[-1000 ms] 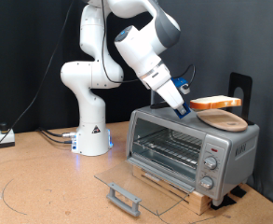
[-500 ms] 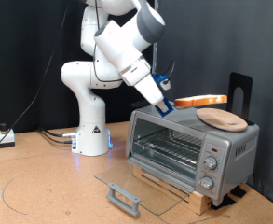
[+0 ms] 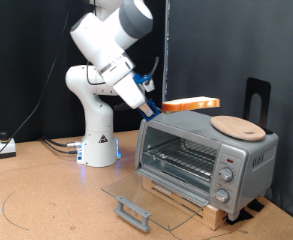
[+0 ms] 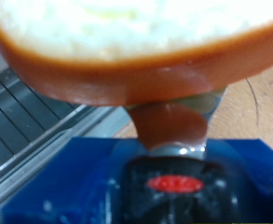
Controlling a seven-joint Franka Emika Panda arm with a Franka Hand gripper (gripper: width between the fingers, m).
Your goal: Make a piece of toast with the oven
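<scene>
My gripper (image 3: 156,107) is shut on the black handle of a spatula carrying the piece of toast (image 3: 191,103), a flat slice with a golden-brown crust, holding it level in the air above the oven's top, toward the exterior view's left end. In the wrist view the toast (image 4: 136,42) fills the frame, pale cream face and brown crust, resting on the spatula held by my fingers (image 4: 169,121). The silver-grey oven (image 3: 204,155) stands below with its glass door (image 3: 146,200) folded down flat and its wire rack (image 3: 181,160) showing inside; the rack (image 4: 24,112) also shows beneath the toast.
A round wooden plate (image 3: 237,126) lies on the oven's top toward the exterior view's right. Two knobs (image 3: 226,178) sit on the oven's front right. A black stand (image 3: 256,100) rises behind the oven. The arm's white base (image 3: 96,140) stands at the exterior view's left, with cables (image 3: 6,148).
The gripper has carried the toast from over the wooden plate toward the exterior view's left and slightly up, clear of the plate. The arm has swung left with it.
</scene>
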